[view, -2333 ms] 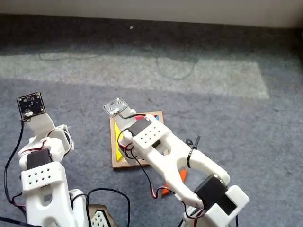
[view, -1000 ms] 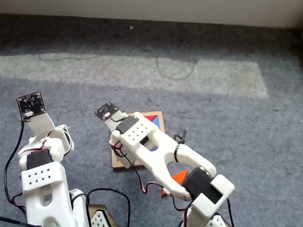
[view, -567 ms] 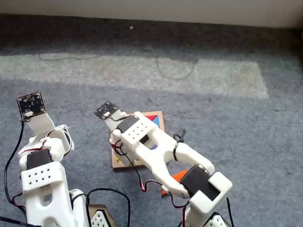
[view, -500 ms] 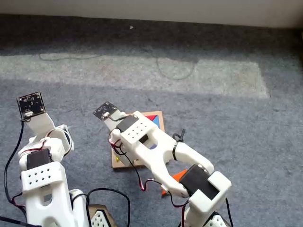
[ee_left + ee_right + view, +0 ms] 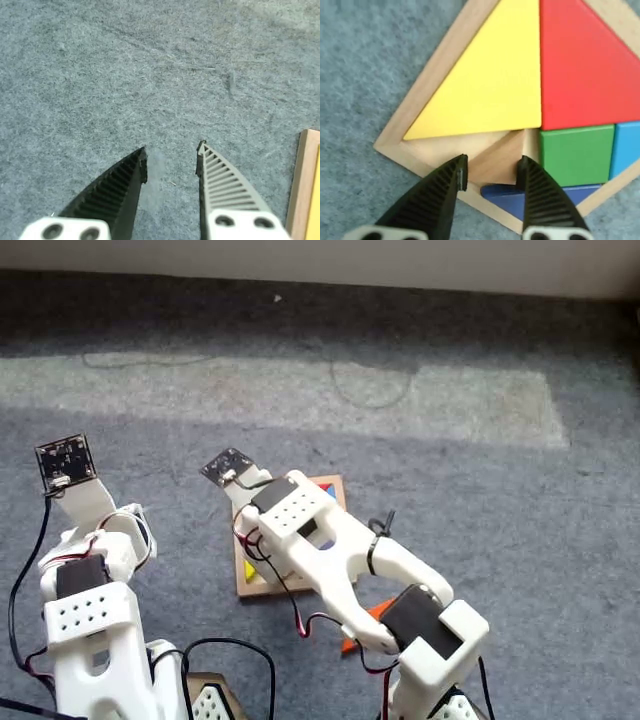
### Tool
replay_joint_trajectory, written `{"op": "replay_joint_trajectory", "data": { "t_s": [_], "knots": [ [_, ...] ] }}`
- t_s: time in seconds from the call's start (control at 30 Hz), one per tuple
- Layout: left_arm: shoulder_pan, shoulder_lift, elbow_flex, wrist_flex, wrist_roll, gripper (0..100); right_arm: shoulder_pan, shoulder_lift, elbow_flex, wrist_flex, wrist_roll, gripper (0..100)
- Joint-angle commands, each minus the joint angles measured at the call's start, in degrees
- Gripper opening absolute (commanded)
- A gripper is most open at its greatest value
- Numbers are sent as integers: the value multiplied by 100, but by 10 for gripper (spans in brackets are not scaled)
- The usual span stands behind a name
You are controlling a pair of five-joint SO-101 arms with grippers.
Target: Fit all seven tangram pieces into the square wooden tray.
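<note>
The square wooden tray (image 5: 435, 75) holds a yellow triangle (image 5: 490, 95), a red triangle (image 5: 580, 65), a green square (image 5: 575, 152) and apparently two blue pieces (image 5: 626, 150); one corner is bare. The right gripper (image 5: 492, 167) and left gripper (image 5: 172, 150) have jaws slightly parted, empty.

We see a worktop (image 5: 480, 500) covered in grey, felt-like carpet. The square wooden tray (image 5: 243, 583) lies flat on it, its pale rim (image 5: 427, 82) resting directly on the grey pile. Near the tray, on the side toward the arms' bases, an orange piece (image 5: 377, 611) lies on the carpet, partly hidden under an arm. Well beyond the tray, on its far side, a thin cable (image 5: 370, 390) curls over the carpet within a paler band (image 5: 480, 405) that runs across the worktop. Past that band the carpet looks darker.
</note>
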Motion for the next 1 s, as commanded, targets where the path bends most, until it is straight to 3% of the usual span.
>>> {"op": "replay_joint_trajectory", "data": {
  "t_s": [0.0, 0.37, 0.73, 0.97],
  "knots": [
    [-31, -92, -31, -97, 35, 172, 40, -40, -119, 110, 202, 71],
    [-31, -92, -31, -97, 35, 172, 154, -1244, -251, 374, 211, 60],
    [-31, -84, -13, -211, 53, 172, 110, -2273, 699, 127, 132, 64],
    [-57, -84, -13, -211, 53, 172, -295, -2273, 857, -13, -686, 217]
  ]
}}
